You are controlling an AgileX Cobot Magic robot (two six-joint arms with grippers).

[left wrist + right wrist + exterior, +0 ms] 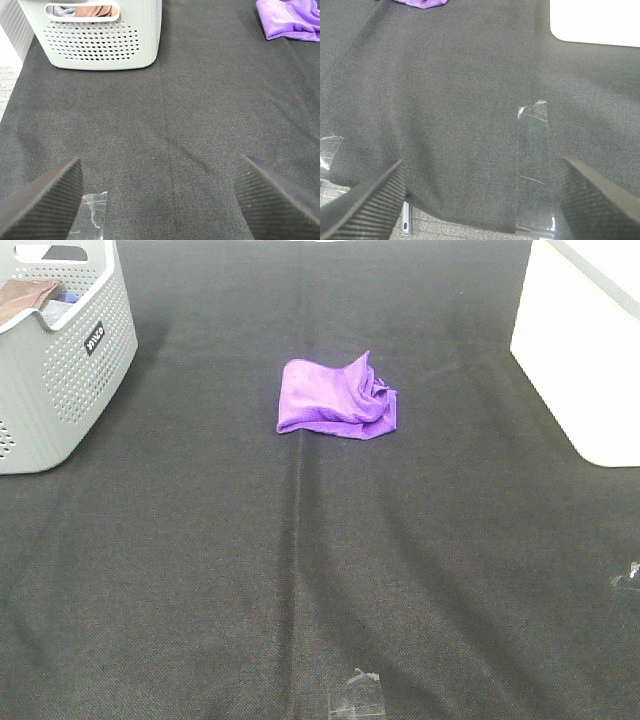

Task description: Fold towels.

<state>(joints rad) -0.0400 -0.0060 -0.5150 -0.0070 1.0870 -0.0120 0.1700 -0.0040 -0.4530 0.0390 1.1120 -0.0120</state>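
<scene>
A purple towel lies crumpled in a loose heap on the black cloth-covered table, at the middle far side. It also shows in the left wrist view and as a sliver in the right wrist view. Neither arm shows in the exterior high view. My left gripper is open and empty, well above the near left of the table, far from the towel. My right gripper is open and empty near the table's front right edge.
A grey perforated laundry basket with brown and grey cloths inside stands at the far left, also in the left wrist view. A white bin stands at the far right. Clear tape strips stick to the cloth.
</scene>
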